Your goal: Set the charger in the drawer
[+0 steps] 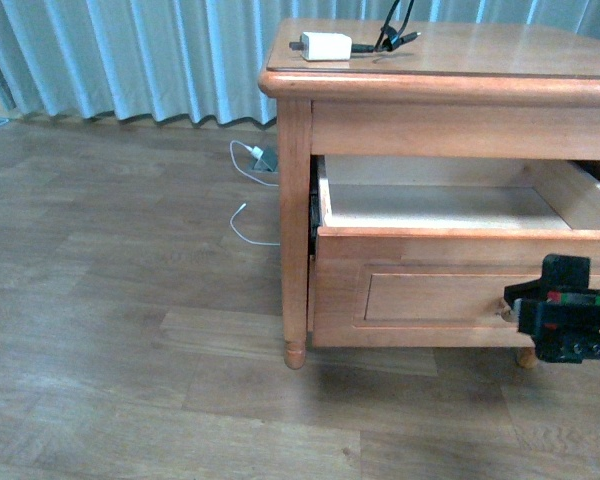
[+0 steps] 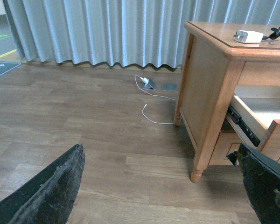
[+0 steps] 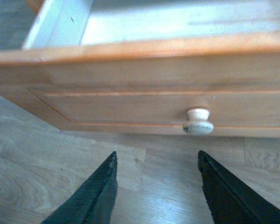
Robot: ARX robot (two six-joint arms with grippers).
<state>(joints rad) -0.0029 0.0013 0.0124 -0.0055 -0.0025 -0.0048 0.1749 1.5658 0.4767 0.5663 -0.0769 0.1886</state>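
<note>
Your charger [image 1: 326,46] lies on the nightstand [image 1: 500,55], upper centre of the front view. The drawer [image 1: 450,290] stands open beneath it. The right fingers [image 3: 95,196] are spread wide and empty, low in front of the knob [image 3: 198,121], well apart from the charger. The left fingers [image 2: 51,186] also gape wide, over the floor [image 2: 84,121].

Glossy honey wood nightstand [image 1: 460,130], smooth white plastic charger [image 1: 325,46], matt wood-grain floor [image 1: 110,330], cloth curtain [image 1: 130,55]

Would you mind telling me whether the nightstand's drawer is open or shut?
Open: the drawer stands pulled out from the nightstand, its pale interior showing in all three views.
</note>
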